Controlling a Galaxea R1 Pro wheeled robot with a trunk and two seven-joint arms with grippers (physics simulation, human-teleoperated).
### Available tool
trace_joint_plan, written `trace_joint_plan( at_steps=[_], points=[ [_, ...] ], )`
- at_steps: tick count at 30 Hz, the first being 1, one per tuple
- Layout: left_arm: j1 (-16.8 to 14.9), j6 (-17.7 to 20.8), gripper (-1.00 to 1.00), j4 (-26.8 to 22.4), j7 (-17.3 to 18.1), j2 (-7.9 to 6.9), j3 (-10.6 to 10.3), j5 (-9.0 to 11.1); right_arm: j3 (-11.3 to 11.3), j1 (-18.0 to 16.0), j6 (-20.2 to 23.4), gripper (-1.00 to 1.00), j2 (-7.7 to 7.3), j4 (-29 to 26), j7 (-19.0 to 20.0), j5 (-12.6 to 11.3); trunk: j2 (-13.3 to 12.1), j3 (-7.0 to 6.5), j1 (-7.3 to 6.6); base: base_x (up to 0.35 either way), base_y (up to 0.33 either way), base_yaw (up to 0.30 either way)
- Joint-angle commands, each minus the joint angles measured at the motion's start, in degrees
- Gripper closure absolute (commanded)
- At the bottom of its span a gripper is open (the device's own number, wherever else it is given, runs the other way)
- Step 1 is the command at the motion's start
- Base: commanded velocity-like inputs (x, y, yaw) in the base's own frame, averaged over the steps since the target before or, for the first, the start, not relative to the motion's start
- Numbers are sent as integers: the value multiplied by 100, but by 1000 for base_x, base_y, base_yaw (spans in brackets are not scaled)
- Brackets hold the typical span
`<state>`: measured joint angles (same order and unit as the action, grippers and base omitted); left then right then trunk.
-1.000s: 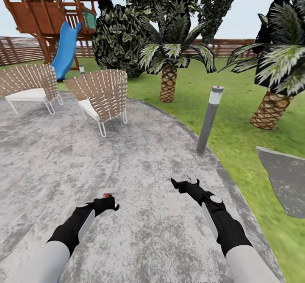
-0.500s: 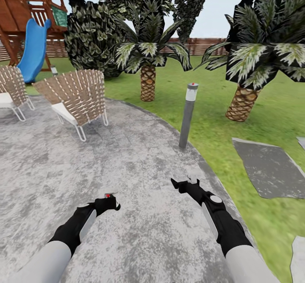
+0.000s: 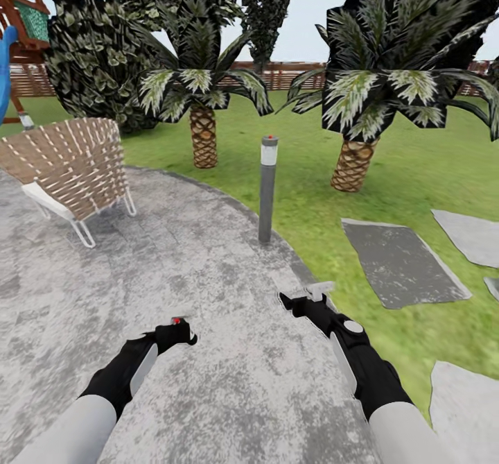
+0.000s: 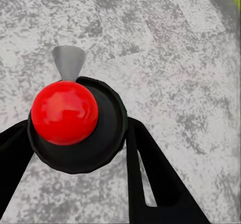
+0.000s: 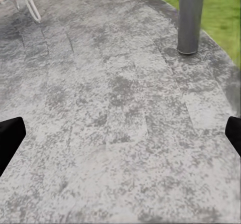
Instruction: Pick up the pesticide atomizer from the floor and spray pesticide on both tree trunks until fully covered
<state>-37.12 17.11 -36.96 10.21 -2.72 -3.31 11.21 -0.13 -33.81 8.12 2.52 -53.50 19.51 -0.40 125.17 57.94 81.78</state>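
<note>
Crossing grey paving [image 3: 208, 277] toward lawn [image 3: 416, 166]; right gripper [image 3: 305, 297] spread wide, empty, left gripper [image 3: 179, 327] holding the spray bottle.

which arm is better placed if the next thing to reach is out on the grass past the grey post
Probably the right. The right gripper hangs near the paving's edge, closest to the post and lawn. The left gripper sits farther in over the paving. The spray bottle is in the left gripper.
</note>
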Motion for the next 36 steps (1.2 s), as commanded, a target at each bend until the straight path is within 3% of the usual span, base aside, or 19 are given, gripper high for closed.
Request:
trace_joint_plan(
  at_steps=[1,10,36],
  points=[
    [-1,38,100,-13,-12,-8,-21,62,-5,-3,32,-100,3,-4,18,-6,2,5,1,180,-214,-300],
    [0,38,100,-13,-11,-3,-26,74,-5,-3,32,-100,3,5,18,-10,2,5,1,135,-234,-300],
    [3,38,100,-5,-19,1,-29,83,-13,-3,32,-100,-6,-11,18,-13,2,5,1,4,-271,-300]
  ],
)
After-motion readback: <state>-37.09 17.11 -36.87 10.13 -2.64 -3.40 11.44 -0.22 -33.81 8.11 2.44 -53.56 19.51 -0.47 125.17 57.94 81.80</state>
